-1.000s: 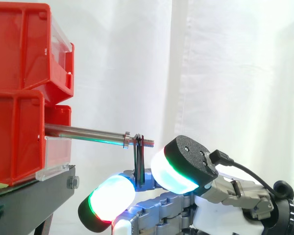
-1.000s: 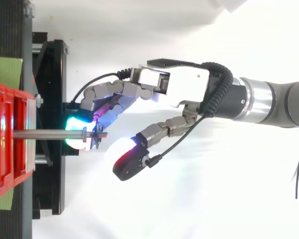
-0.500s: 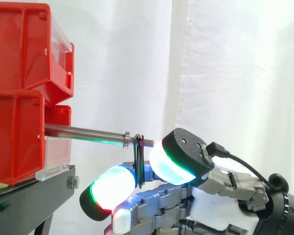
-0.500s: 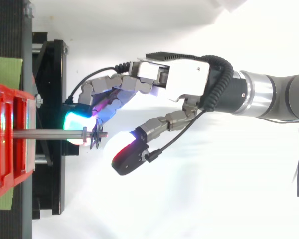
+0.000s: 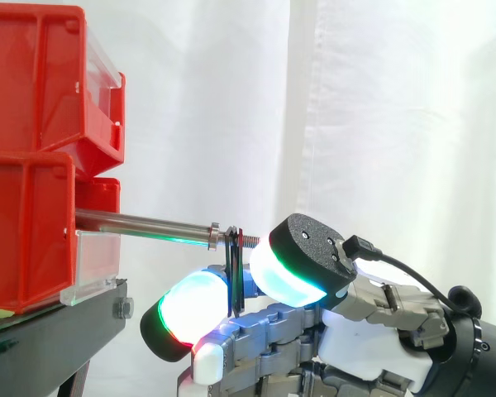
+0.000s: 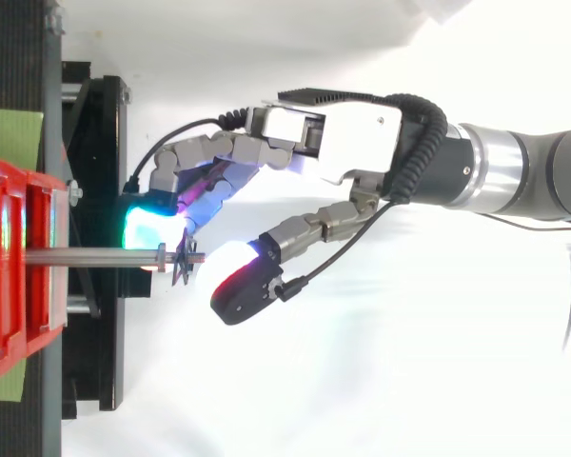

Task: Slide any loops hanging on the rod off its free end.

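Arm reaching in level, hand hovering low, fingers stretching out loosely, thumb spreading apart

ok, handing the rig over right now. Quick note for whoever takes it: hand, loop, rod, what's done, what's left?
The hand sits low under the rod's free end, level with the loop's hanging part. Neither view settles whether it is gripping the loop.
The dark loop hangs on the rod, close to its threaded tip.
The rod sticks out of the lower red bin.
Done: the loop is almost at the free end.
Left: slide it over the tip and off the rod.
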`<act>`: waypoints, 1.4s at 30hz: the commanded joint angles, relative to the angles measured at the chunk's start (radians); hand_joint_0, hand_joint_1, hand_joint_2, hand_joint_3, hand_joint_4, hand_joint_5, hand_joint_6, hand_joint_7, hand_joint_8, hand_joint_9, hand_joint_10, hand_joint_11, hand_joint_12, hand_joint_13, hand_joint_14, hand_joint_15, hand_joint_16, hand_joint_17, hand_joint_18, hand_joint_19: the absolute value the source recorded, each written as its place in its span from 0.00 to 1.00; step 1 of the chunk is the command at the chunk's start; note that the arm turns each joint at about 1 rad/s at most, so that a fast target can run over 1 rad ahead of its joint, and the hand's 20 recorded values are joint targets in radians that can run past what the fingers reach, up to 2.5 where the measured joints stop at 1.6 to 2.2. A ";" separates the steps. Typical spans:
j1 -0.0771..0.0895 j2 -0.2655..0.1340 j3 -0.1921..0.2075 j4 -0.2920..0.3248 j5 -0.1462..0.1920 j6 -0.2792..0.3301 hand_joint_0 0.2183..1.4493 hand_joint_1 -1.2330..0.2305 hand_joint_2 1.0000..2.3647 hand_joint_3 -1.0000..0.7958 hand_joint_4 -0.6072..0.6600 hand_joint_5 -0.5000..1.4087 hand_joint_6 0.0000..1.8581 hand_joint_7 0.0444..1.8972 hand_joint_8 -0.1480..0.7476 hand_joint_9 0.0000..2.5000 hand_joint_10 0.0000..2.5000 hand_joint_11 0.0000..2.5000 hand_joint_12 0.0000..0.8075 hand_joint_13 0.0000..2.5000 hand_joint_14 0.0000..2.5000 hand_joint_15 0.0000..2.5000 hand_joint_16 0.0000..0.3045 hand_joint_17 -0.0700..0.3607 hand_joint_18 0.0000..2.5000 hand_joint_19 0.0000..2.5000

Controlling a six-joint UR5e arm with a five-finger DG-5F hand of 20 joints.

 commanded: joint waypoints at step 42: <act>-0.043 0.015 0.008 -0.023 -0.122 -0.005 0.33 0.34 0.02 0.54 0.49 0.17 0.50 0.51 0.47 0.40 0.01 0.19 0.44 0.34 0.01 0.16 0.17 0.44 0.25 0.19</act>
